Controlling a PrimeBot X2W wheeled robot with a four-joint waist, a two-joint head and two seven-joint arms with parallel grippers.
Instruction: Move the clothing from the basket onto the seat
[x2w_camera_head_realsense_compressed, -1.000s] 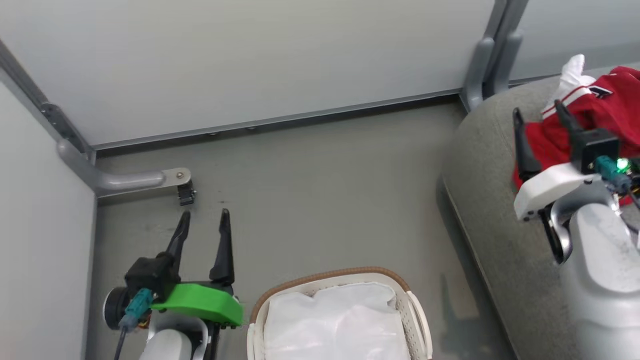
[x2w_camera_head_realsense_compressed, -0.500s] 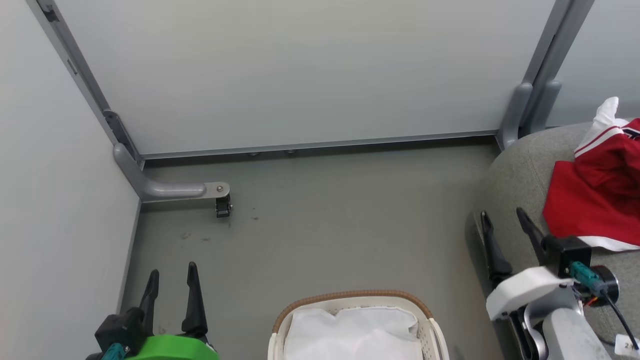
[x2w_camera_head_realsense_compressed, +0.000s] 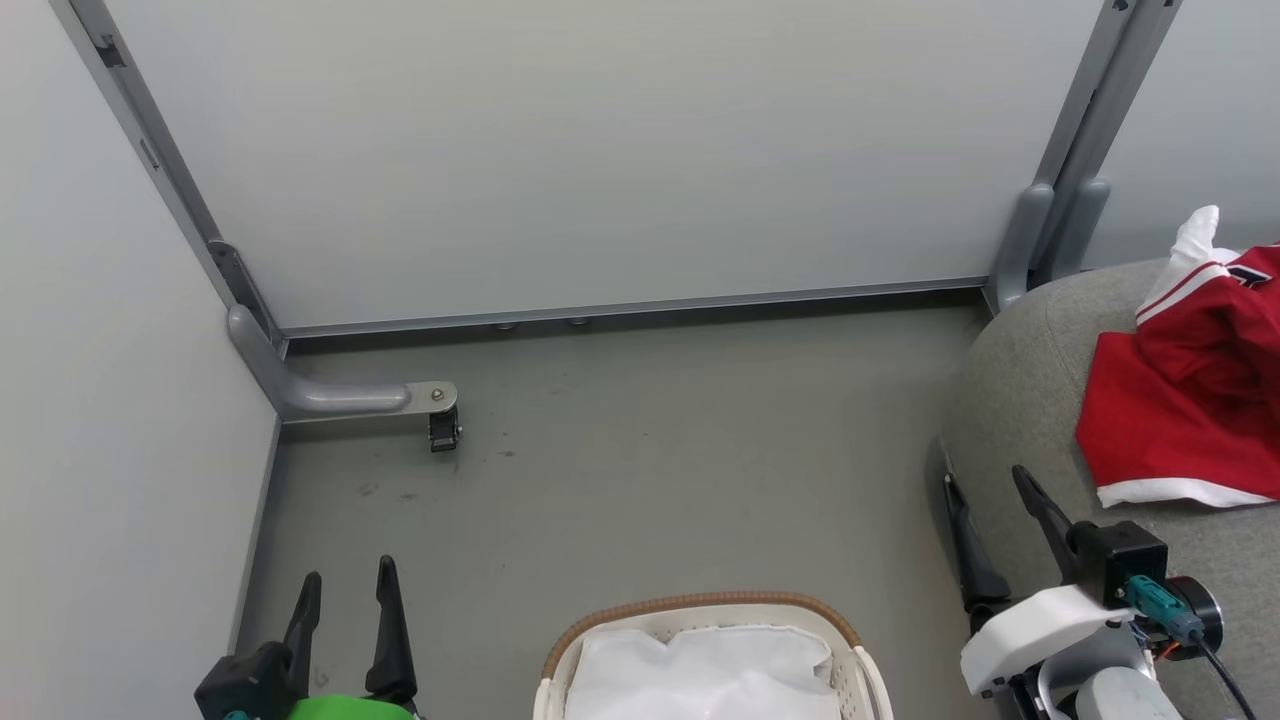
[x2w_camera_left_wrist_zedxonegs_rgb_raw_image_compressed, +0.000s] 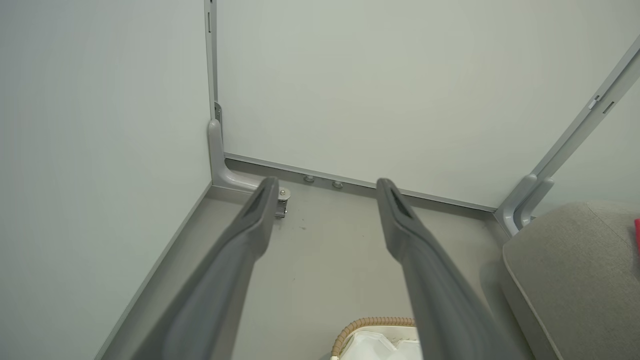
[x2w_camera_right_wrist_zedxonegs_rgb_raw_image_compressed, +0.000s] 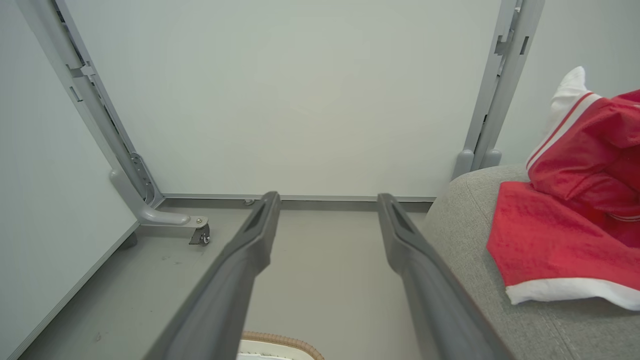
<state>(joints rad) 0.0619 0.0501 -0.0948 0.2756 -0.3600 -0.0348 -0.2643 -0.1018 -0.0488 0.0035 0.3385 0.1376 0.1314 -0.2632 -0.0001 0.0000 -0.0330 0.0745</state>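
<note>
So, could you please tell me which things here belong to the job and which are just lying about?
For the job:
red clothing, lying on the grey seat
basket, with white fabric inside (liner or garment, unclear)

Just lying about:
castor foot
partition panels
floor

An open stretch of grey floor (x2w_camera_head_realsense_compressed: 680, 470) is left between the basket (x2w_camera_head_realsense_compressed: 700, 604) and the back panel (x2w_camera_head_realsense_compressed: 600, 150). It is bounded on the left by a side panel (x2w_camera_head_realsense_compressed: 100, 420) and a castered metal foot (x2w_camera_head_realsense_compressed: 440, 428), on the right by the seat (x2w_camera_head_realsense_compressed: 1010, 400), whose top is partly covered by the clothing (x2w_camera_head_realsense_compressed: 1180, 400).
</note>
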